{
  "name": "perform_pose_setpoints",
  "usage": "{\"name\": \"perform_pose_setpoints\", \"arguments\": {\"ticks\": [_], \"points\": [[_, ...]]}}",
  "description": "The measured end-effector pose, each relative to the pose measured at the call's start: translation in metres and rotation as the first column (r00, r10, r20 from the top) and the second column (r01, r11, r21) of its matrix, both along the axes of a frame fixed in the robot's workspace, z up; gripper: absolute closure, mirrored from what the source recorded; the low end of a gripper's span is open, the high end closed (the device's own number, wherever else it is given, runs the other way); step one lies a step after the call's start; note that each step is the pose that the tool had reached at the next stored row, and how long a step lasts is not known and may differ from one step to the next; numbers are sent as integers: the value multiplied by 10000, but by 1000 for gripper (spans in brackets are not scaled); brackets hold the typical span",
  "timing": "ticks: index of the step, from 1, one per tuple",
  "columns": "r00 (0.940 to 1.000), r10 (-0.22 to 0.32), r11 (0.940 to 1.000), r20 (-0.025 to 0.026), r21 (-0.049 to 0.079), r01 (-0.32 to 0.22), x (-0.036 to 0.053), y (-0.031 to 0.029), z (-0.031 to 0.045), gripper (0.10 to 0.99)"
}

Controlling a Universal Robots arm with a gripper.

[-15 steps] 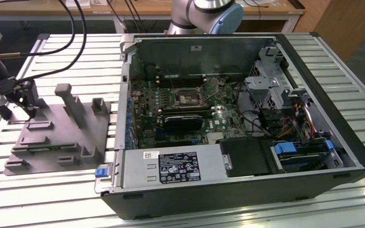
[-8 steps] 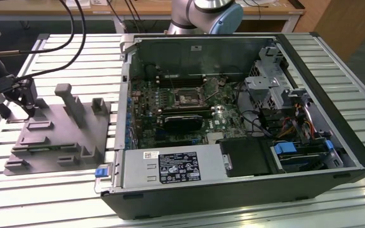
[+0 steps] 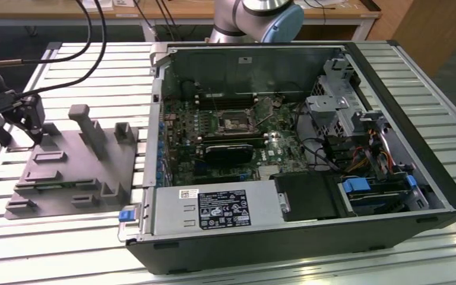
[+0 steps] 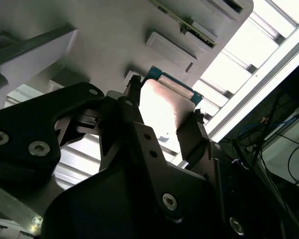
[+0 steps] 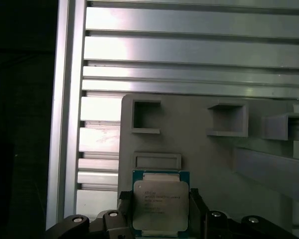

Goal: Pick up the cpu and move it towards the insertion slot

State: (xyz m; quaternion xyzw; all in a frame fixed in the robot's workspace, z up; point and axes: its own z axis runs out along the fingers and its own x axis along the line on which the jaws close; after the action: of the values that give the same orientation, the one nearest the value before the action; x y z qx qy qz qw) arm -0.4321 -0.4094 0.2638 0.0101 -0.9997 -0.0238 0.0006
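The cpu (image 5: 160, 205), a flat square chip with a silvery top and a green rim, lies between my gripper's (image 5: 160, 219) two black fingers at a corner of the grey fixture (image 5: 214, 164). Both fingers press on its opposite edges, so the gripper is shut on it. In the second wrist view the cpu (image 4: 165, 102) shines bright between the fingers (image 4: 133, 102). In the exterior view my gripper (image 3: 24, 135) hangs over the fixture's (image 3: 78, 172) far left corner. The insertion slot (image 3: 234, 123), a metal-framed socket on the green board, sits inside the open computer case (image 3: 418, 178), near the exterior view's middle.
The fixture has upright posts (image 3: 93, 133) and several pockets. A black fan shroud (image 3: 228, 153) lies just in front of the slot, with a power supply (image 3: 212, 211) nearer. The case wall (image 3: 155, 119) stands between fixture and board. The slatted table's edge (image 5: 65, 124) runs close to the cpu.
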Motion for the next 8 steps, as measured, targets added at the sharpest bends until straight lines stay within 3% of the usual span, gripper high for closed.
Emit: {"name": "perform_pose_setpoints", "arguments": {"ticks": [8], "points": [[10000,-5,10000,1,1,5,0,4,57,545]]}}
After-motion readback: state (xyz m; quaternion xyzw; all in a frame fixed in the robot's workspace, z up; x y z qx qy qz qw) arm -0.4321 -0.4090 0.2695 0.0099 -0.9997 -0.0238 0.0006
